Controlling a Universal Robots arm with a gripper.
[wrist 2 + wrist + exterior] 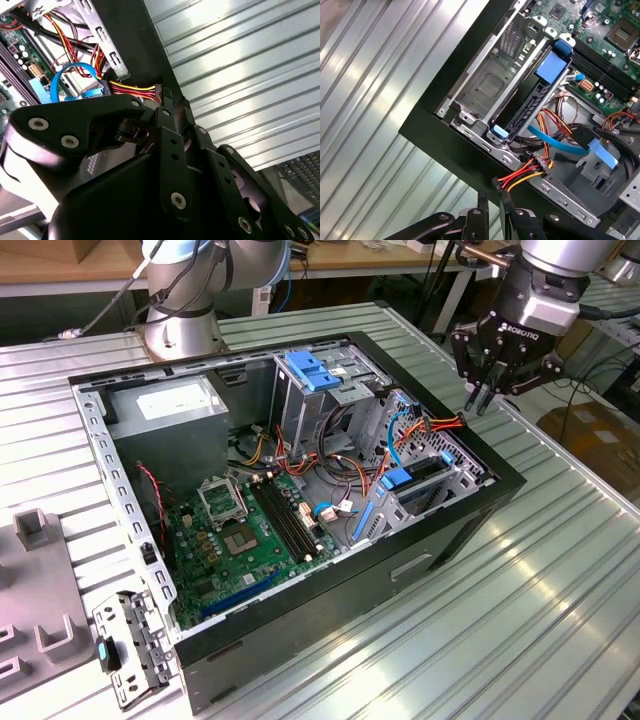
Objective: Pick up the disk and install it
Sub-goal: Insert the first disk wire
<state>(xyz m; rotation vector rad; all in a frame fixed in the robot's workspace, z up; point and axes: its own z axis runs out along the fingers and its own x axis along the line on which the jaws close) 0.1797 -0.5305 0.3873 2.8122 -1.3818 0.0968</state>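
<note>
Ribbed desk (560, 590) was seen beneath the open case (300, 640). At upper right the end effector (478, 402) was poised, fingers slightly apart, empty. The disk (432, 468) appeared slotted edge-up just lower-left of it.

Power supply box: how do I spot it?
Start at the open black computer case on the ribbed table. Look in its far corner, nearest the arm's base. The power supply box is the grey block with a white sticker, unlike the green motherboard beside it.
</note>
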